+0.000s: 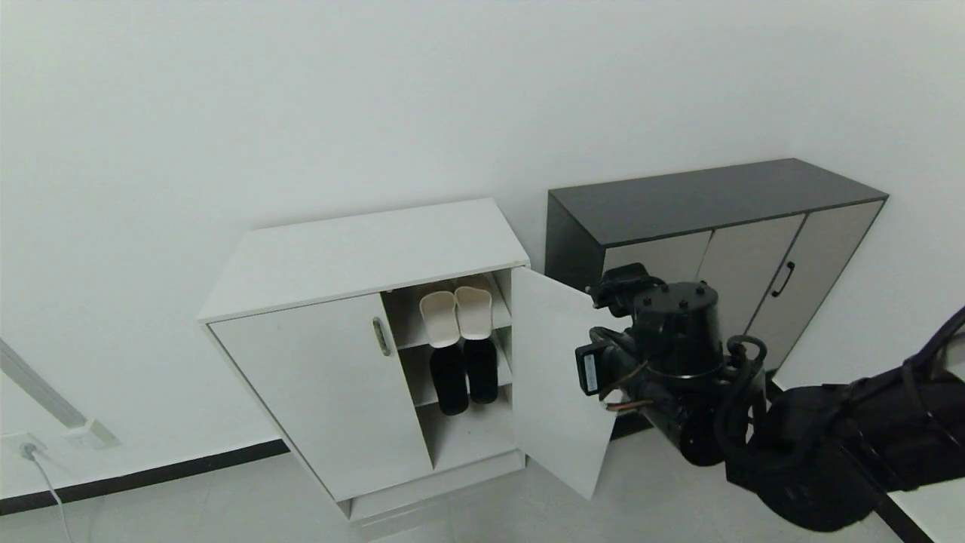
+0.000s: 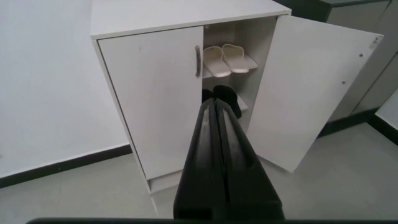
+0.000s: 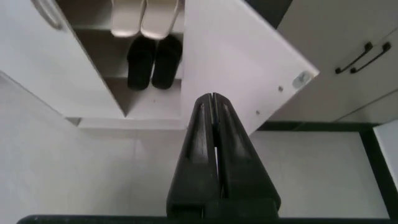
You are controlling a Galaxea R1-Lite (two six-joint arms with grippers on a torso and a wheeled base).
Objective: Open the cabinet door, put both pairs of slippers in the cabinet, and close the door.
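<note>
Slippers sit inside the low white laminate cabinet (image 1: 362,256) — the cream foam pair (image 1: 456,313) on the upper shelf, the black pair (image 1: 467,377) on the shelf below. Each pair lies side by side and far enough in to clear the door's swing. The cabinet's right-hand white panel door (image 1: 558,377) stands wide open, so by my reading closing it is the one step not yet done. The right gripper (image 3: 212,102) hangs near that door's free edge, its two black fingers pressed together with nothing between them — a posture suited to nudging a flat panel rather than gripping it. The left gripper (image 2: 216,106), likewise closed and empty, is held back from the cabinet, well out of the way.
</note>
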